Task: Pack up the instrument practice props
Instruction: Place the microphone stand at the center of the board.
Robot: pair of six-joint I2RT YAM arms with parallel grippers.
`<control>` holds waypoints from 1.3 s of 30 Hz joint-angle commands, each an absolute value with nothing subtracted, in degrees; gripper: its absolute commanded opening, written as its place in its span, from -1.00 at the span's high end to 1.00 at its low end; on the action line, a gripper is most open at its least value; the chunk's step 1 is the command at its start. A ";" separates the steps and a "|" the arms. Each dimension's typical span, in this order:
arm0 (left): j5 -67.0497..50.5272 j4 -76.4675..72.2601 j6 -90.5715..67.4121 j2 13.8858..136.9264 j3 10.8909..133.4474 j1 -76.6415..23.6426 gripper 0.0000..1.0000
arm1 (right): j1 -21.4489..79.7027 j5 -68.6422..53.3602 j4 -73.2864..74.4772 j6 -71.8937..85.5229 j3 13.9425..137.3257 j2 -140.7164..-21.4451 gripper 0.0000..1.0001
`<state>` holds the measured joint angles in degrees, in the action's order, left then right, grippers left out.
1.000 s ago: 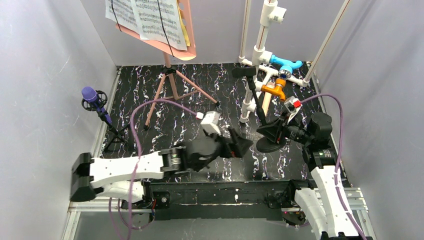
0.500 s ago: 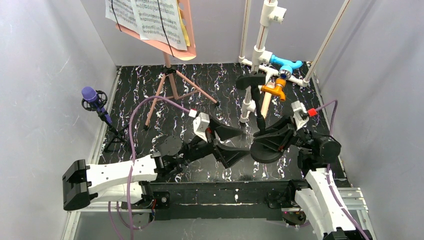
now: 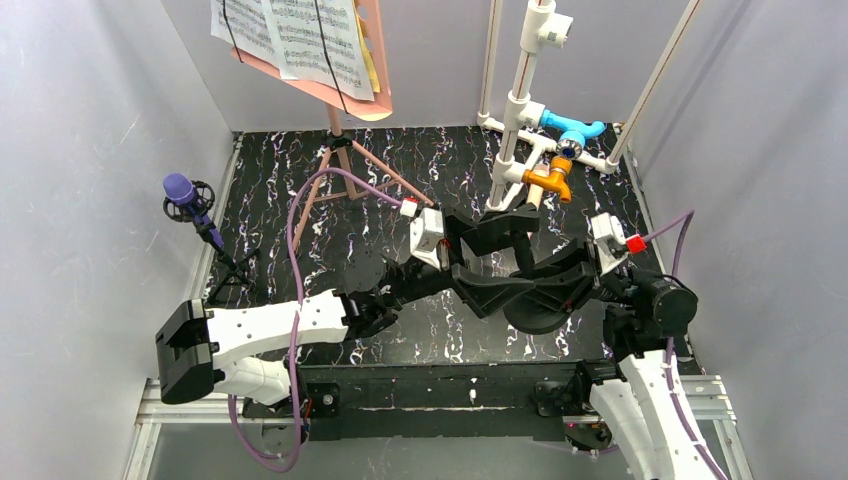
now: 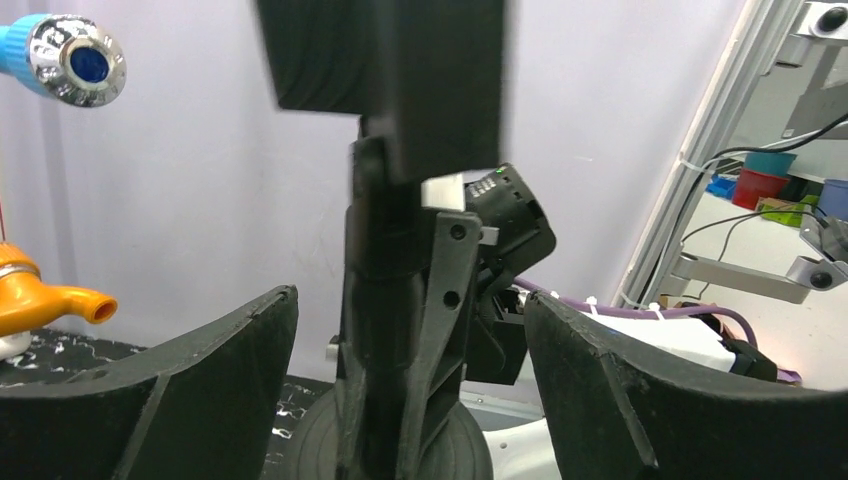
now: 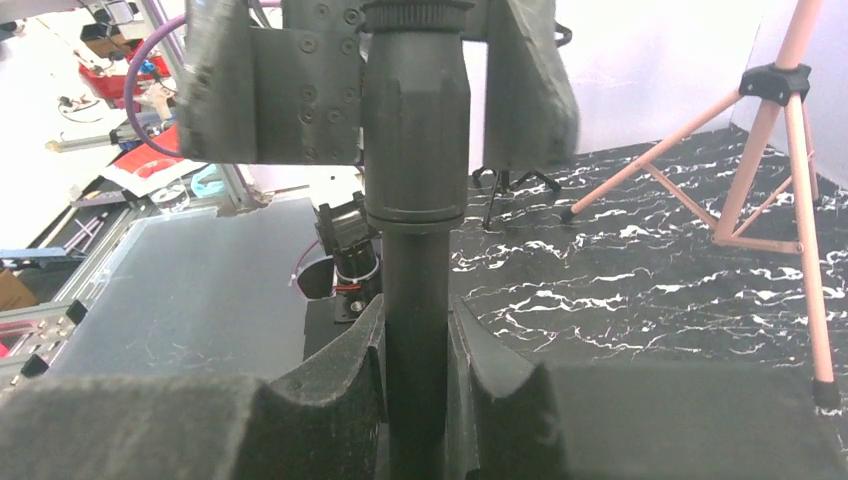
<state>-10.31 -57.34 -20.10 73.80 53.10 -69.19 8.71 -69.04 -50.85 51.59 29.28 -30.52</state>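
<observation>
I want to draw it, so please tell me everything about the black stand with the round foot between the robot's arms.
The black stand with a round flat base looks like matte plastic or metal: a slim pole, a thicker collar higher up and a blocky rectangular head on top. It sits between the two arms over the black marbled table; whether its base rests there I cannot tell. The right end effector is shut on its pole. The left end effector is open around its upper part, with gaps on both sides.

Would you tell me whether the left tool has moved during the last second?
Yes. The left tool has swung right and back, toward the pipe frame, and now straddles the stand.
</observation>
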 commanded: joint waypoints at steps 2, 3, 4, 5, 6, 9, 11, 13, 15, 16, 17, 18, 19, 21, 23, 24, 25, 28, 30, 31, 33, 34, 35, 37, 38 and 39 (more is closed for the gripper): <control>-14.59 -62.68 -19.36 72.90 52.83 -68.57 -0.64 | 9.14 -66.55 -39.27 42.58 33.90 -29.82 0.97; -14.70 -62.61 -19.13 72.92 52.46 -68.53 -0.63 | 9.26 -66.59 -38.05 41.37 33.78 -29.86 0.97; -14.61 -62.62 -18.85 73.06 52.16 -68.41 -0.62 | 9.35 -66.70 -37.08 40.67 33.68 -29.90 0.97; -14.38 -62.63 -18.77 73.34 52.00 -68.28 -0.60 | 9.40 -66.74 -35.91 39.89 33.48 -29.98 0.97; -14.38 -62.57 -18.68 73.89 52.22 -68.16 -0.57 | 9.47 -66.91 -34.90 39.08 33.43 -29.98 0.97; -14.41 -62.19 -18.63 75.44 52.76 -67.79 -0.48 | 9.57 -67.25 -32.89 37.61 33.58 -29.90 0.97; -14.33 -62.13 -19.08 76.40 53.03 -67.47 -0.40 | 9.58 -67.39 -31.89 36.89 33.83 -29.89 0.97; -14.53 -61.97 -19.60 77.19 53.19 -67.21 -0.33 | 9.58 -67.35 -31.35 36.44 33.99 -29.99 0.97; -14.67 -61.90 -20.11 77.63 53.18 -67.08 -0.24 | 9.62 -67.36 -31.10 36.30 34.06 -30.04 0.97; -14.72 -61.92 -20.31 77.65 52.94 -67.06 -0.19 | 9.66 -67.29 -30.88 36.18 34.05 -30.06 0.97; -14.76 -61.90 -20.46 77.71 52.79 -67.06 -0.15 | 9.67 -67.39 -30.72 36.06 33.99 -30.06 0.97; -14.64 -61.89 -20.63 77.66 52.42 -67.06 -0.09 | 9.67 -67.32 -30.48 35.90 33.99 -30.07 0.97; -14.53 -61.92 -20.72 77.61 52.22 -67.04 0.01 | 9.67 -67.28 -30.17 35.64 34.01 -30.07 0.97; -14.22 -61.91 -20.98 77.53 51.62 -66.97 0.29 | 9.74 -67.23 -29.09 34.94 33.88 -30.11 0.97; -14.03 -61.88 -21.33 77.57 51.43 -66.91 0.69 | 9.76 -67.09 -27.86 33.92 33.87 -30.17 0.97; -13.94 -61.92 -21.54 77.59 51.27 -66.89 0.84 | 9.74 -67.00 -27.26 33.33 33.92 -30.15 0.97; -13.94 -61.88 -21.61 77.52 51.13 -66.82 0.94 | 9.75 -66.92 -26.45 32.74 33.91 -30.15 0.97; -13.71 -61.90 -21.91 77.53 50.95 -66.80 1.00 | 9.76 -66.78 -22.67 29.80 34.16 -30.06 0.97; -13.11 -61.70 -21.89 77.42 50.74 -66.79 1.00 | 9.76 -66.48 -18.62 26.48 34.62 -30.10 0.97; -12.69 -61.48 -21.70 77.24 50.49 -66.80 1.00 | 9.76 -66.03 -15.44 23.88 35.26 -30.06 0.97; -12.05 -60.44 -20.74 76.84 50.22 -66.77 1.00 | 9.76 -64.03 -6.64 16.81 36.83 -30.17 0.79; -11.70 -60.02 -20.28 76.68 49.98 -66.74 1.00 | 9.76 -63.36 -3.49 13.95 37.23 -30.34 0.68; -11.55 -59.58 -19.78 76.45 49.79 -66.75 1.00 | 9.76 -63.07 -1.83 12.39 37.38 -30.51 0.59; -11.31 -58.70 -18.76 76.14 49.58 -66.77 1.00 | 9.76 -62.39 -0.17 10.29 37.21 -30.83 0.42; -11.18 -58.13 -18.39 76.06 49.57 -66.82 1.00 | 9.76 -62.31 1.13 9.34 37.06 -31.03 0.33; -11.09 -57.56 -17.96 75.95 49.61 -66.78 1.00 | 9.76 -62.39 1.83 8.68 36.94 -31.21 0.25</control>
